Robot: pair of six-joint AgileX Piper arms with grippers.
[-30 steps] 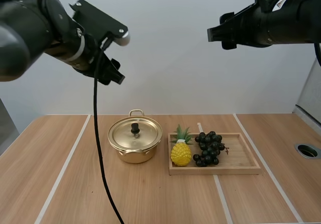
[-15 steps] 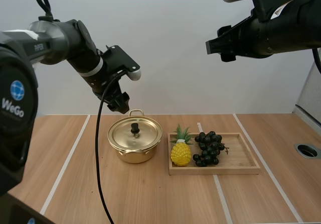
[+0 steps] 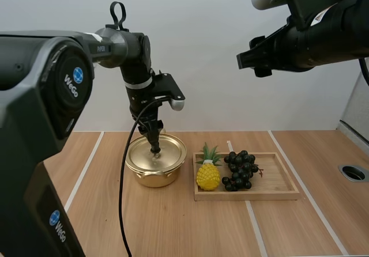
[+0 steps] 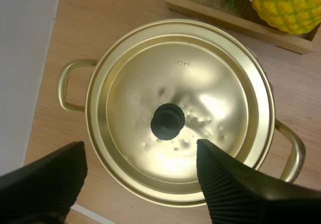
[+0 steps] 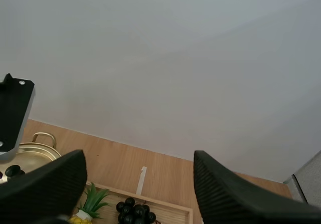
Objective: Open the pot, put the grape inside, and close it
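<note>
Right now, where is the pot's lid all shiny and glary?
Left wrist view: bright white glare patches on the gold lid, right beside its black knob, which stays dark. High view: only a soft, even sheen on the pot, no harsh spots.

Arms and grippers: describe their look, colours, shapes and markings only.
Both arms are glossy black with rounded casings. The left arm carries round blue logos, white WeGo lettering and small PiPER print, plus a pale ring near the wrist. The right arm bears a white label with an orange mark. The left gripper and right gripper each have two black wedge-shaped fingers with ribbed inner faces.
</note>
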